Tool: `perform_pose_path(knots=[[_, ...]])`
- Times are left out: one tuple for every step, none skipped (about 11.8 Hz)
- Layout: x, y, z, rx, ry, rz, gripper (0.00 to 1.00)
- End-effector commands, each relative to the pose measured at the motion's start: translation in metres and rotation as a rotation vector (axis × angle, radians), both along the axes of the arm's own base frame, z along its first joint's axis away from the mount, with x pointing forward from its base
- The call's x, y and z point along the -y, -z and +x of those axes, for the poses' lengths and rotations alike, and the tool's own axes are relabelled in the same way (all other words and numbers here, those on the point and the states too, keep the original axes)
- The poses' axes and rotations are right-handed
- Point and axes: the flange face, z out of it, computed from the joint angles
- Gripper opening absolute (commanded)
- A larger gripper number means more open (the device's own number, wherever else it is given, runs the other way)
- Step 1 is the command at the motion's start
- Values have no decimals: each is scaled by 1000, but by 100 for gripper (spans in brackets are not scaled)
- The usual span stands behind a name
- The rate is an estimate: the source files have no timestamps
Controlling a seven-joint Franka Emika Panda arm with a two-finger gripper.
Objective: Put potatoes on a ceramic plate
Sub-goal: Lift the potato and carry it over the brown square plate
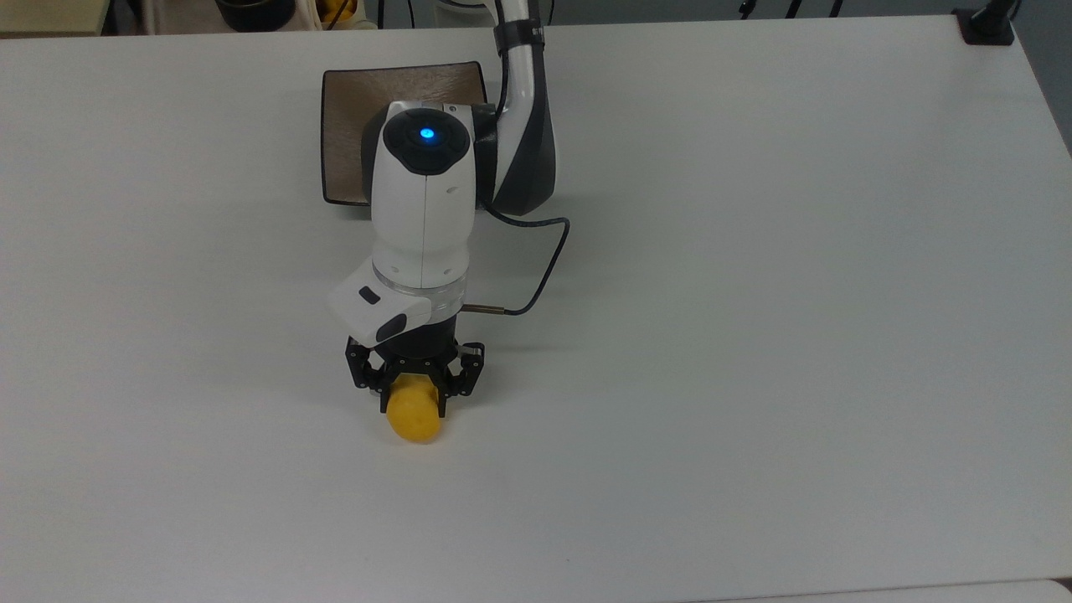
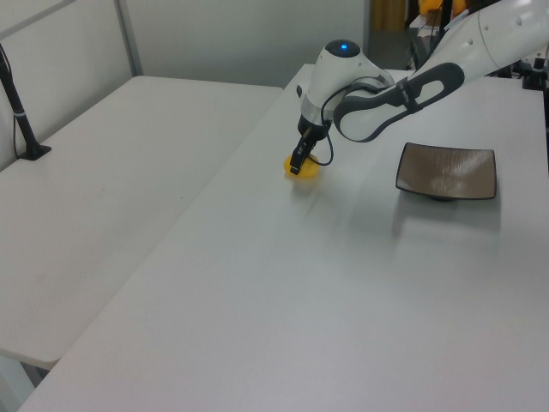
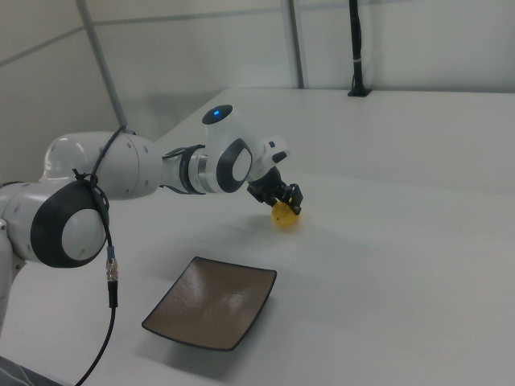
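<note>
Where the white bench (image 1: pixel 754 335) lies bare under the arm, we find the gripper (image 1: pixel 414 400) lowered over the potato (image 1: pixel 414 421), its black fingers (image 1: pixel 441 399) set on either side of the yellow-orange skin and drawn in close against it. In the top view the potato's near end pokes out below the fingers toward the bottom of the picture, while its far end sits tucked under the gripper's body. We cannot tell whether the potato rests on the bench or hangs just clear of it; in the left view the potato (image 2: pixel 304 167) shows as a small yellow patch right at the bench surface beneath the gripper (image 2: pixel 298 163), and in the right view the potato (image 3: pixel 282 213) again sits low, close to the bench, under the gripper (image 3: pixel 283 203).

The ceramic plate (image 1: pixel 347 134) lies flat on the bench, well apart from the potato. In the top view it lies toward the top of the picture, partly covered by the white arm (image 1: pixel 425 193) that passes over it. In the left view the ceramic plate (image 2: pixel 446 170) lies on the left view's right, off to the side of the gripper. In the right view the ceramic plate (image 3: pixel 211 301) lies toward the bottom, its upturned corners and ridged brown-grey surface plain to see. A black cable (image 1: pixel 540 268) loops from the arm's wrist over the bench.
</note>
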Motion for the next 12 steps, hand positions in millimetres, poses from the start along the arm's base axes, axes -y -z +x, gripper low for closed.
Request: perform_pose_path(knots=[[-5,-2,-2,15,-4,-16,22],[-5,-18,-3,27,-3,-13,22],[-7,-45,-5,53,0,-3,22],[-10,-68,-17,26,5,1,22],[-9,-99,-26,21,15,12,22],[-5,-127,-38,2,27,15,23],[-1,-154,-51,-18,39,22,23],[3,-178,-66,-31,48,27,23],[6,-201,-84,-41,55,37,23],[8,-220,-97,-62,68,71,23],[13,-236,-109,-95,77,100,23],[15,-252,-123,-139,49,100,23]])
